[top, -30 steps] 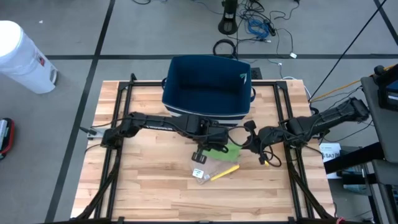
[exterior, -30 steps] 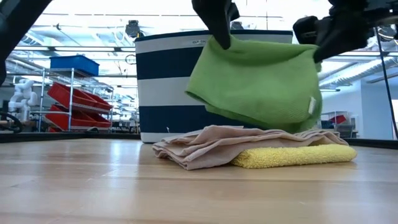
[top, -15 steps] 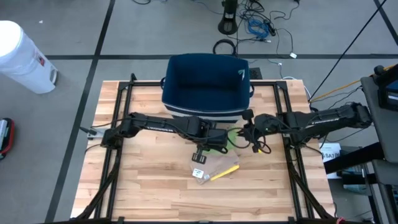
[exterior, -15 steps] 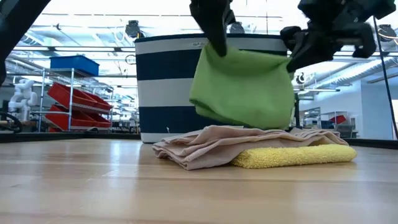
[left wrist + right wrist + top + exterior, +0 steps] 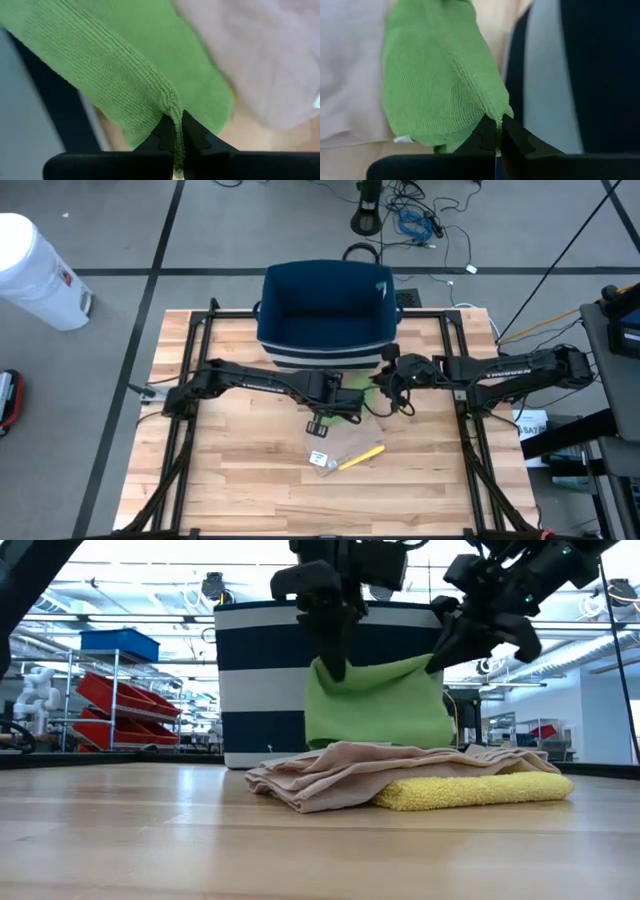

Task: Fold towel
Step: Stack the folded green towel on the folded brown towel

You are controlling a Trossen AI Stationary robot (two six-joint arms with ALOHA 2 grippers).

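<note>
Bright, even light fell from overhead, and shadows stayed faint. In the low view, ceiling glare behind the left gripper (image 5: 335,668) washed out. Beyond that gripper, the striped basket stood.

A wooden table (image 5: 230,470) fills the middle of the frame. At its upper edge stands a dark blue basket (image 5: 323,313) with a striped side. Two dark arms reach in from the left and the right and meet just below the basket. Between them hangs a green towel (image 5: 353,393), with the left gripper (image 5: 340,395) and the right gripper (image 5: 385,380) at its corners. Lower, near the centre, lies a yellow cloth (image 5: 361,457) beside a pale cloth (image 5: 345,442). A white bin (image 5: 38,272) stands on the floor at the upper left.
</note>
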